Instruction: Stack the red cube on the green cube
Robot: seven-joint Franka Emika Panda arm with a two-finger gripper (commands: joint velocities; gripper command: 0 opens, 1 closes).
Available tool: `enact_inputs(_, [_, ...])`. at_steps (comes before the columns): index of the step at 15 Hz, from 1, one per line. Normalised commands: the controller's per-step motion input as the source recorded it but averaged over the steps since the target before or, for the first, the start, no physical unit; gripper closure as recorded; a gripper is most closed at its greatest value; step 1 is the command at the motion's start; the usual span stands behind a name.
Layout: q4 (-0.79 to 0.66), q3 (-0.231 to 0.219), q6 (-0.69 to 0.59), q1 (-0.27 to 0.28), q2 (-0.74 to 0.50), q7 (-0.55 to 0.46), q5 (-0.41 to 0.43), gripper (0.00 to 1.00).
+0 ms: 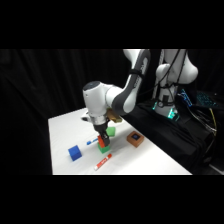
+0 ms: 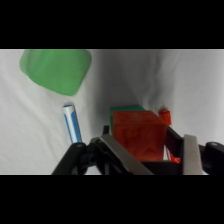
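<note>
Black curtains hang behind my white table (image 1: 62,125). I see the small orange-red cube (image 2: 138,134) clamped in the two-finger gripper (image 1: 103,138), sitting on the deep green cube (image 1: 102,148). Just beside the gripper lie a blue-and-white marker (image 2: 72,125) and a pale green cube (image 2: 56,69).

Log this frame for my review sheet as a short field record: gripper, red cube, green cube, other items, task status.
gripper: shut on the red cube, low over the table
red cube: held between the fingers, sitting over the green cube
green cube: under the red cube, only an edge showing
other items: blue cube, light-green cube, blue marker, red-and-white marker, brown block
task status: red cube not yet released
</note>
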Motion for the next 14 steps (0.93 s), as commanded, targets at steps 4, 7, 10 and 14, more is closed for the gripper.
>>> enact_inputs(4, [0.0, -0.018, 0.0, 0.021, -0.11, -0.04, 0.005, 0.0])
enact_inputs(7, [-0.02, -0.04, -0.09, 0.049, -0.19, -0.01, -0.042, 0.0])
enact_inputs(10, [-0.05, -0.063, -0.17, 0.073, -0.29, 0.03, -0.09, 0.0])
enact_inputs(14, [-0.04, -0.055, -0.26, 0.08, -0.35, 0.06, -0.116, 0.0])
